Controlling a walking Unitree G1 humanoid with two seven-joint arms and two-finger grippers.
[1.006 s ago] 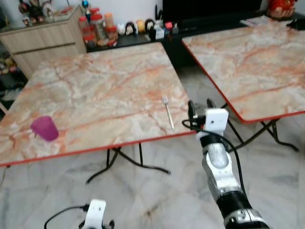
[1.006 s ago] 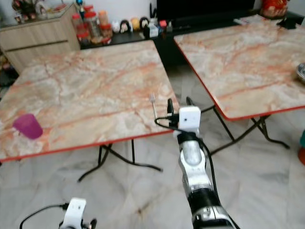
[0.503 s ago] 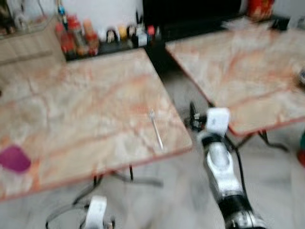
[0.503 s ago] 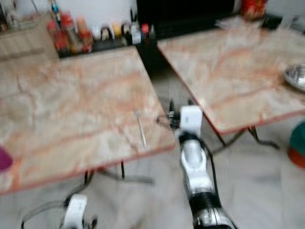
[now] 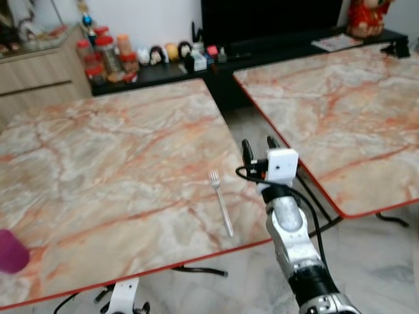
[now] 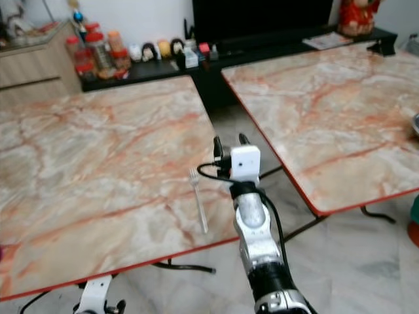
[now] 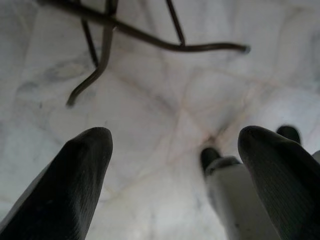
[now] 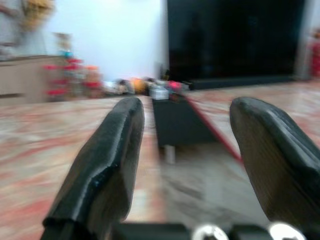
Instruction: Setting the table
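Observation:
A silver fork lies on the near marble table, close to its front right corner, tines pointing away from me. My right gripper hovers open just right of the fork, at the table's right edge, with nothing between its fingers. A purple cup sits at the table's front left edge. My left gripper hangs open low over the floor beneath the table.
A second marble table stands to the right across a narrow gap of marble floor. A dark low cabinet with jars and figurines lines the back wall beside a wooden sideboard. Folding table legs cross the floor under the near table.
The camera has moved forward and turned, so the tables appear nearer. The right gripper has come up beside the fork at the table's edge. The purple cup now sits at the picture's left border.

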